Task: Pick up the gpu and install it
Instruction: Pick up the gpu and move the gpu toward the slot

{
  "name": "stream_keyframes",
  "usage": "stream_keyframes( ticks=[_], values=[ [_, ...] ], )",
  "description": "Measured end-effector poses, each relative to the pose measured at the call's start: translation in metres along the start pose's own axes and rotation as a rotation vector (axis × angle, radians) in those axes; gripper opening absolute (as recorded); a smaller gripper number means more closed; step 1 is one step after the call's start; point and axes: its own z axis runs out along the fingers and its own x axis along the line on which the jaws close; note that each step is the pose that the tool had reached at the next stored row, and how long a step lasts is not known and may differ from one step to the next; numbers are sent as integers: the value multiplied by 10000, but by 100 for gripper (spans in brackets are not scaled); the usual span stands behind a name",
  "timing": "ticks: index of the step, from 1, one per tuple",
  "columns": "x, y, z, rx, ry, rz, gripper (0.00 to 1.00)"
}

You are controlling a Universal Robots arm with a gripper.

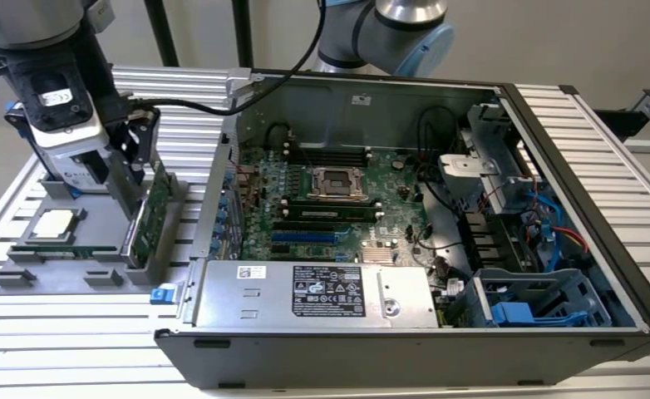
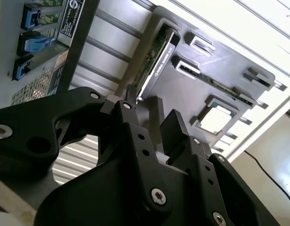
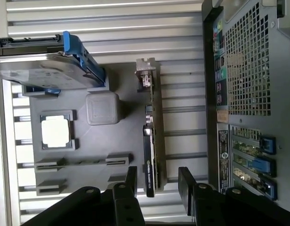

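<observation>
So the black two-finger gripper [image 3: 158, 181] is spread open right now, one finger [image 3: 132, 178] on each side of the gpu [image 3: 152, 141], the thin green circuit card with a dark face and a silver bracket. There's a gap on both sides in the first wrist view, so nothing's clamped. The card's standing on its edge in a slot of the grey plastic parts tray [image 3: 121, 94]. Further along that tray there's a square silver processor chip [image 3: 55, 131] lying flat and a silver hard drive with a blue frame [image 3: 46, 70]. In the exterior view the tray sits on the slatted metal table [image 1: 70, 332], just to the left of the open black computer case [image 1: 414, 353], with the green motherboard [image 1: 261, 187] exposed inside.
</observation>
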Motion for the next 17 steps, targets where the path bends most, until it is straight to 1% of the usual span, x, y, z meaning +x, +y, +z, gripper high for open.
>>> stream_keyframes(
  ticks=[8, 17],
  values=[
    [1, -2, 41, 0, 0, -1, 100],
    [1, -6, 102, -1, 0, -8, 100]
  ],
)
